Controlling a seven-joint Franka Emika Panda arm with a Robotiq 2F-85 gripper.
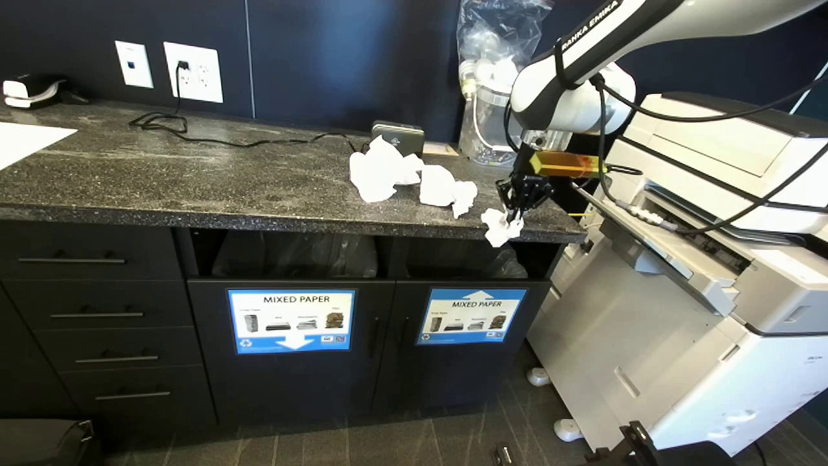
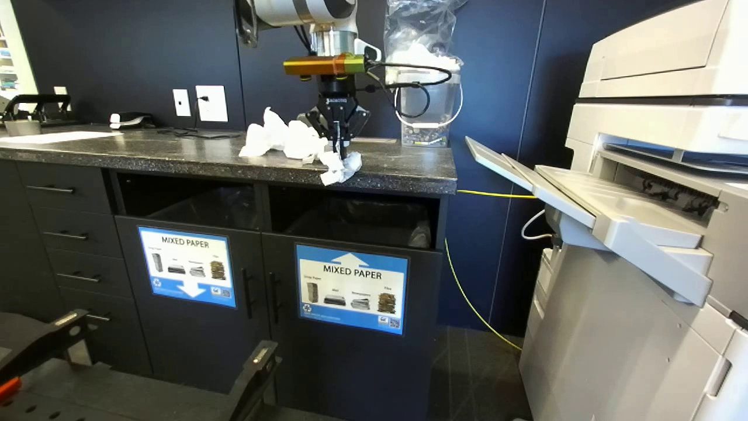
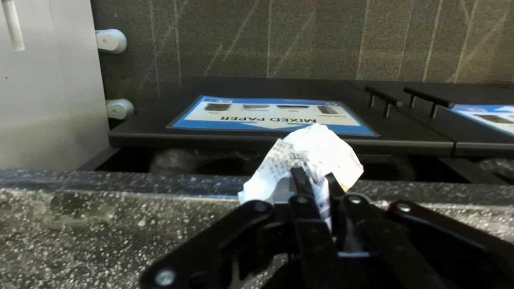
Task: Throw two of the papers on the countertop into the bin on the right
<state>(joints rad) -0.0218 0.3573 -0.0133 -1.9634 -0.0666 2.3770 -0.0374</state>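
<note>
The gripper [image 2: 339,149] is pinching one crumpled paper [image 3: 327,146] at the countertop's [image 1: 226,175] front edge! More papers [image 1: 378,171] are lying on the countertop.

Wrist view: gripper [image 3: 315,174] cut by bottom edge and blurred; fingers [image 3: 303,184] hide part of the held paper [image 3: 331,150], print on it too soft to read. Bin [image 2: 350,365] below gripper: inside too dark to make out. Fine print on its sign [image 2: 350,286]: too small in both exterior views. Loose wads [image 2: 269,137] left of gripper: run together, can't count them; gripper covers the nearest end in an exterior view. Dark box [image 1: 407,136] behind them: partly hidden. Printer [image 2: 619,339] right of gripper: cut by right edge in both exterior views. Clear bag [image 1: 498,29] behind gripper, arm [image 1: 550,90] above it: both cut by top edge there.
</note>
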